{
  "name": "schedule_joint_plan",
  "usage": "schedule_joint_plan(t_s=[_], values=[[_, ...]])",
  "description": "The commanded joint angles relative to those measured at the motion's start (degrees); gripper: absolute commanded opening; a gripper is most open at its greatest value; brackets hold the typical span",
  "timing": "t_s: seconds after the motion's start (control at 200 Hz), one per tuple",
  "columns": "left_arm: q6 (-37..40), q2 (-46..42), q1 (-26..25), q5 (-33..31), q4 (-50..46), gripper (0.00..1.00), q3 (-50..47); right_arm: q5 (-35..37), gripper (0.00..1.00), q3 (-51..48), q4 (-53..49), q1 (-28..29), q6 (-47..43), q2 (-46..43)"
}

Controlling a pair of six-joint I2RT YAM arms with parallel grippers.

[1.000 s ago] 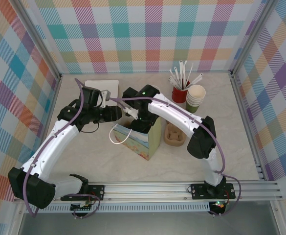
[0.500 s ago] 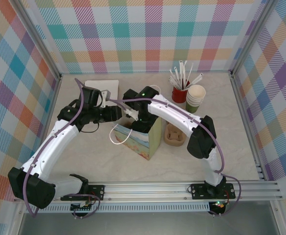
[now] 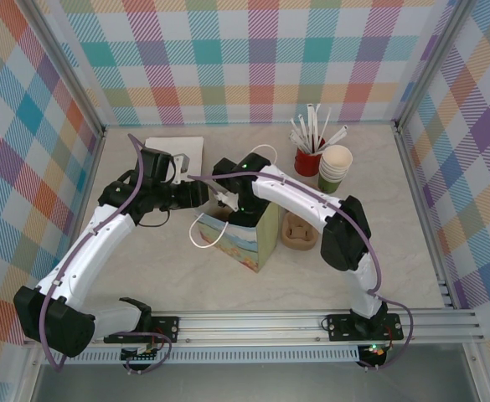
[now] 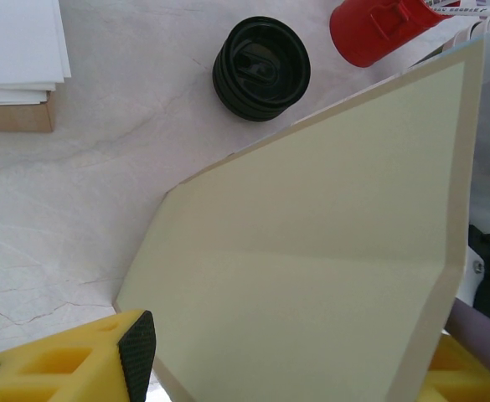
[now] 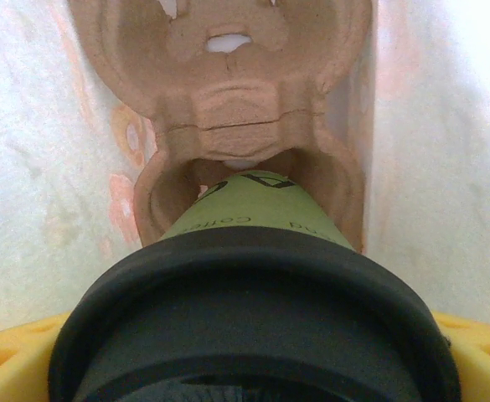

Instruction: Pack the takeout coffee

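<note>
The paper bag stands upright in the middle of the table, and both arms meet over its open top. The right gripper reaches down into the mouth of the bag. From above, the arm covers most of the opening, so the inside is hidden there.

The right wrist camera looks into the bag. The takeout coffee is there, its olive-green wall sitting in the near socket of a pulp carrier that lies on the bag's bottom. Its black lid is very close to the lens and cut off at the lower edge. The yellow fingers show only as slivers on both sides of the lid. They stand wide, tight against the cup, and I see no gap. The print on the cup is too blurred to read.

The left gripper is at the bag's upper left corner. Its fingers are set apart and clasp the bag's narrow cream wall between them, one black pad against the wall's edge. The other finger is mostly cut off at the corner.

Beyond this wall lies a stack of black lids. The red cup of straws and some stacked paper cups stand at the back right. A second carrier lies just beside the bag. White sheets lie at the back left.
</note>
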Motion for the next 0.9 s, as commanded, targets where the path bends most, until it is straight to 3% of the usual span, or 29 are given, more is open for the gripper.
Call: schedule_joint_plan(t_s=[0.0, 0.895], values=[[-0.3, 0.0, 0.3, -0.3, -0.9, 0.59, 2.2, 0.2, 0.89, -1.1, 0.7, -0.5, -1.1, -1.3], [-0.2, 0.4, 0.4, -0.5, -1.1, 0.59, 2.2, 0.3, 0.89, -2.9, 3.4, -0.8, -1.2, -3.7]])
